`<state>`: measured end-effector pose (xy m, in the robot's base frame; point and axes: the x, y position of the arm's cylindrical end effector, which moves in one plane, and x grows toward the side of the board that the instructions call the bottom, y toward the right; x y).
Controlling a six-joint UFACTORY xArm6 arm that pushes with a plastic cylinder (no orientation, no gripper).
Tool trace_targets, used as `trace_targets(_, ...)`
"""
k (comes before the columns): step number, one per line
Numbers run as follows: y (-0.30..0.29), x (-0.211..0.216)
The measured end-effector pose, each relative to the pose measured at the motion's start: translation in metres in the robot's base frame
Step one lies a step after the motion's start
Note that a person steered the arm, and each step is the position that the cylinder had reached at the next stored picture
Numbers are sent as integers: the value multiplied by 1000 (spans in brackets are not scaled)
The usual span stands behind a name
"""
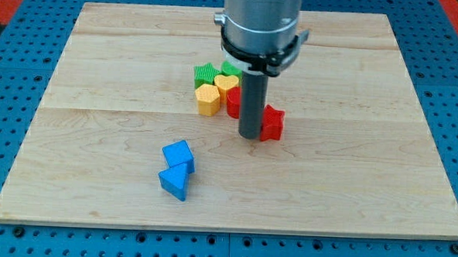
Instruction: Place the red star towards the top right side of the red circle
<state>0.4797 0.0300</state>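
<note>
Far to the left of my tip and nearer the view's bottom sit a blue cube (179,155) and a blue wedge (175,182), touching each other and well clear of any trouble. Closer in, up and to the left of the tip, a tight cluster crowds together: a green block (207,72), a yellow hexagon (208,100), a yellow heart (226,83) and another green block (232,68) partly hidden by the arm. The red circle (234,102) stands behind the rod, up and to the left of the tip, mostly covered. My tip (250,135) rests on the surface (367,150); there are no fingers here, so none to be apart or together. The red star (272,123) touches the tip's right side.

The risk, as I judge it: a drift up and to the left could shove the circle into the cluster, moving the target itself. The star's points may also let it spin off the rod sideways.
</note>
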Motion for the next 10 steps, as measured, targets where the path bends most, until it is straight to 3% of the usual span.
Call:
trace_targets(1,-5,23)
trace_targets(2,45,38)
trace_targets(4,10,-28)
trace_targets(7,12,-59)
trace_targets(8,61,-70)
trace_targets(10,51,-75)
